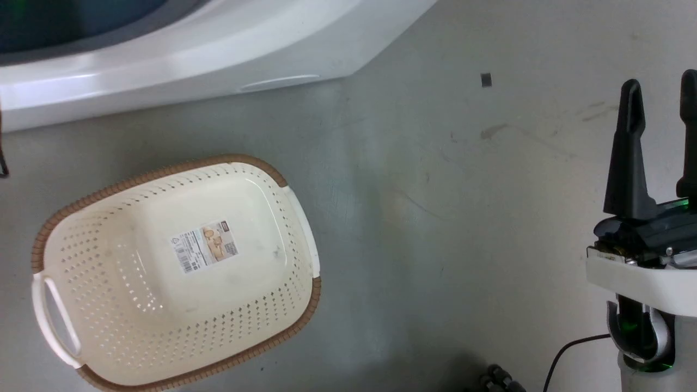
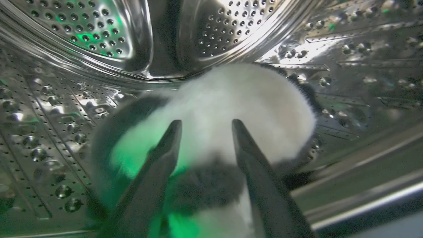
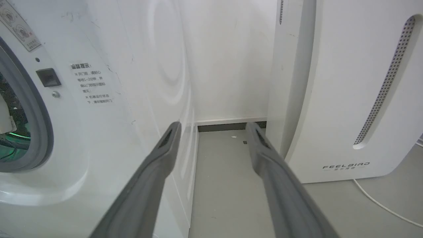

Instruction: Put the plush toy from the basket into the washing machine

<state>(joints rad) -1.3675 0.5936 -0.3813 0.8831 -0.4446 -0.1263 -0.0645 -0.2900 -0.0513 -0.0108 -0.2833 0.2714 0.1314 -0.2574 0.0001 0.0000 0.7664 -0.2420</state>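
Fingers [image 2: 165, 155] of the left gripper [image 2: 206, 123] rise from the bottom of the left wrist view, spread well apart with nothing pinched between them. Just past their tips, in the centre of the frame, lies the plush toy [image 2: 251, 99], white belly up and black fur at its edges, resting on the curved floor of the steel drum [image 2: 49, 132]. Whether the fingertips brush the fur I cannot tell. That spread reads as a release: the toy sits low where the drum's slope would keep it, so the delivery looks done and the arm's likely next call is to back out through the porthole.

At the lower right of the head view the right gripper [image 1: 660, 87] stands upright, its jaws wide and empty, parked aside so as not to crowd the opening. Left of it, on the grey floor [image 1: 435, 218], the basket [image 1: 98, 256] sits with only its paper label inside. Beyond, across the upper left, runs the white front of the washing machine [image 1: 163, 60].
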